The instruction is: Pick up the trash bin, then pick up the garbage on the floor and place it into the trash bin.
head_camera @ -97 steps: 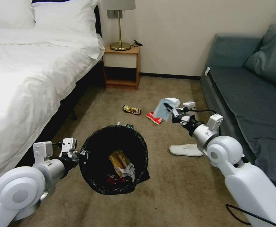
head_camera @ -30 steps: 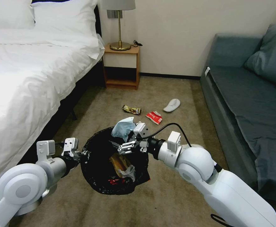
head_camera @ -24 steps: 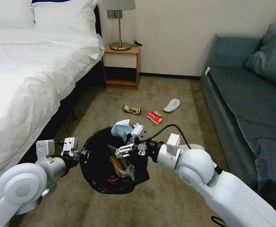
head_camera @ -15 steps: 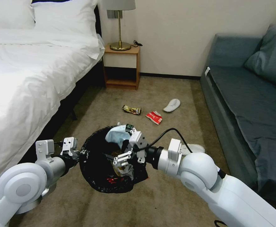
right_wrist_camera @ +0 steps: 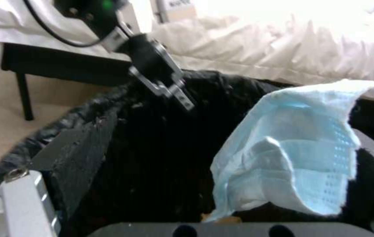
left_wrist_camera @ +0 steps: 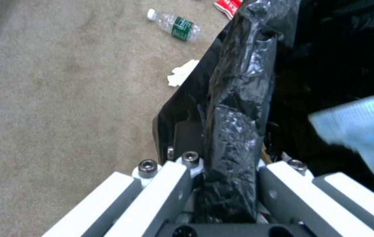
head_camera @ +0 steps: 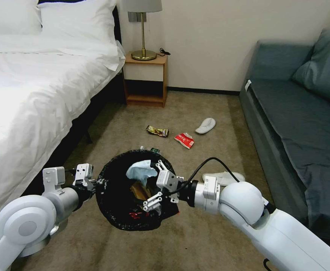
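The trash bin [head_camera: 116, 210] sits in the lower centre of the head view, held off the floor [head_camera: 195, 241] at its left rim. Its crinkly black bag [left_wrist_camera: 235, 108] lines the whole mouth. The left claw [head_camera: 91, 183] is clamped on that rim: in the left wrist view a fold of the black plastic is pinched between its two white fingers [left_wrist_camera: 169, 191].

Inside the bin lie a tan paper bag [head_camera: 139, 189], a crumpled white tissue beside it, and red wrappers [head_camera: 135, 215] at the bottom. A pale blue mask [head_camera: 140, 170] hangs in the upper part of the mouth, above those items; in the right wrist view it shows as a loose, folded sheet [right_wrist_camera: 292, 164] over the dark interior.

The right claw [head_camera: 156, 184] reaches in over the right side of the rim, its fingers spread apart with the mask just beside the upper one; whether the mask touches that finger cannot be told.

On the floor in the middle of the head view lie a gold wrapper [head_camera: 157, 131], a flattened red packet [head_camera: 184, 140] and a white slipper [head_camera: 205, 125]. A second white slipper [head_camera: 223, 177] lies right of the bin, partly behind the right arm. A small bottle [left_wrist_camera: 174, 25] and a white tissue [left_wrist_camera: 181, 72] lie on the carpet just outside the bin.
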